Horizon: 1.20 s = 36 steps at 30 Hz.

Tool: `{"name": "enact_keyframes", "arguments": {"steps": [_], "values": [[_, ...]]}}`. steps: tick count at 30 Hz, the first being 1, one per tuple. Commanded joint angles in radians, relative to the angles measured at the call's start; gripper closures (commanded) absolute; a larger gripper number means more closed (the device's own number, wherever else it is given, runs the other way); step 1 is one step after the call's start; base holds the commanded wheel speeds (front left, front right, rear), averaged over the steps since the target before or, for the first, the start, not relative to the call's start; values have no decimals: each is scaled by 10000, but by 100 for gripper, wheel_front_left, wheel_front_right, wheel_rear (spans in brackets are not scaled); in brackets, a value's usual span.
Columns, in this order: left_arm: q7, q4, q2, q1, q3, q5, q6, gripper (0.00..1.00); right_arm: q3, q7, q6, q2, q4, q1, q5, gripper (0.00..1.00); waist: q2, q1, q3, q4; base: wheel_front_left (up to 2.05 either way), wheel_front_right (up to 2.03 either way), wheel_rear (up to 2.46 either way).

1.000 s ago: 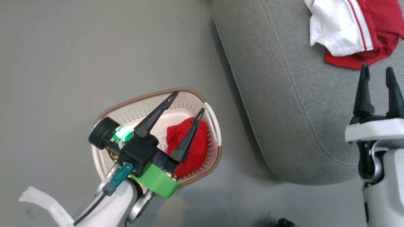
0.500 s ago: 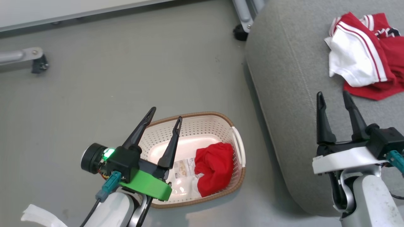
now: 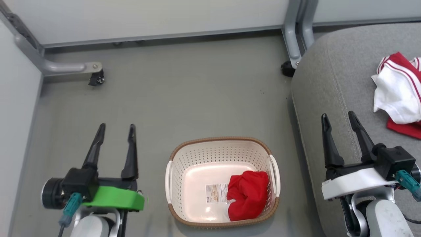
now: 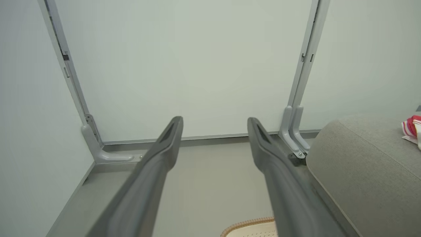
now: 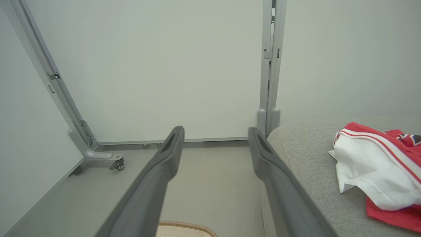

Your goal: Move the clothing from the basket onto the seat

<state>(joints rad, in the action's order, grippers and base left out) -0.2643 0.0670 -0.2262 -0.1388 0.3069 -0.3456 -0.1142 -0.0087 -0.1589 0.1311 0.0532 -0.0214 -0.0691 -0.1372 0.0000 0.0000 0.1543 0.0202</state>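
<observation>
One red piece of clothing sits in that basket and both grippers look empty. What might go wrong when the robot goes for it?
1. The red garment is bunched against the right wall of the basket, so the fingers of the left gripper or right gripper, both open, might snag the perforated wall or handle and drag it.
2. A shallow pinch could let the cloth slip onto the floor before reaching the seat.

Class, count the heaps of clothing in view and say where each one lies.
2. One red heap lies in the basket; one red-and-white heap lies on the seat. Either may hide more garments.
</observation>
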Motion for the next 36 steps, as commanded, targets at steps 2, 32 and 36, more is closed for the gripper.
{"name": "enact_keyframes", "arguments": {"steps": [2, 32, 36], "values": [[3, 31, 88, 445, -382, 190, 45, 0, 0, 136, -6, 10, -141, 318, 57, 0, 0, 0, -539, 361, 0, 0, 0], [4, 952, 734, 1589, -1295, 1208, 1054, 0, 262, 934, -6, -21, -882, 1739, -103, 0, 0, 0, -1591, 94, 0, 0, 0], [4, 1025, 777, 1541, -1347, 1303, 1106, 0, 291, 951, -6, -20, -870, 1690, -118, 0, 0, 0, -1603, 72, 0, 0, 0]]}}
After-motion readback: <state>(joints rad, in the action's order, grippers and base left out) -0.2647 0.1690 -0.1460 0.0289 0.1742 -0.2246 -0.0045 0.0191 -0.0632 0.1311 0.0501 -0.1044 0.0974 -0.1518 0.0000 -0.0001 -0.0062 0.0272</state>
